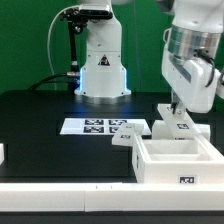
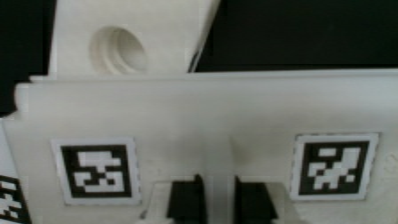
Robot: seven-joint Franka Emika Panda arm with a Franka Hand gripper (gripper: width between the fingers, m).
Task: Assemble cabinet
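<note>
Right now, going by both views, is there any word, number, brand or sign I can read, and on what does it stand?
Readable text: none in either view.
Thin flat white marker board: square black-and-white tags, patterns only, no letters.
Open white plastic cabinet box: one small tag, no characters.
White plastic cabinet panel: two tags, blurred, patterns only.

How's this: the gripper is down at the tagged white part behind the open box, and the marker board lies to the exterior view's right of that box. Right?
Not quite: the marker board lies to the exterior view's left of the open box, not its right, as that view shows. The gripper is indeed down at the tagged white part behind the box.
</note>
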